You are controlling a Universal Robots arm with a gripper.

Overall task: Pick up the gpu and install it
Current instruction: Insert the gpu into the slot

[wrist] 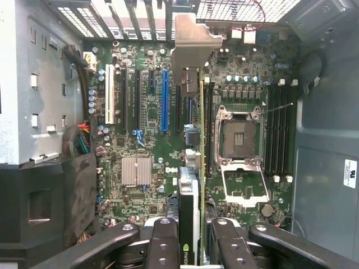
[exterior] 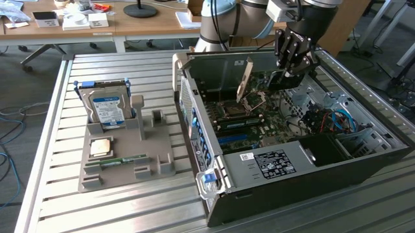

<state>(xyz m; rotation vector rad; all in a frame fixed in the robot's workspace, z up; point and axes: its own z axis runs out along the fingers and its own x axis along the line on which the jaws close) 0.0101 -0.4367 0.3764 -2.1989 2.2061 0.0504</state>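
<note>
One gripper (wrist: 190, 241) pinches the gpu (wrist: 189, 188) edge-on between its fingers (wrist: 162, 244), inside the open computer case (exterior: 311, 170). Card stands upright over the motherboard (wrist: 140, 129), just beside the blue slot (wrist: 165, 101), its silvery bracket (wrist: 193, 42) toward the case's slotted rear wall. Whether it is seated in a slot cannot be told.
</note>
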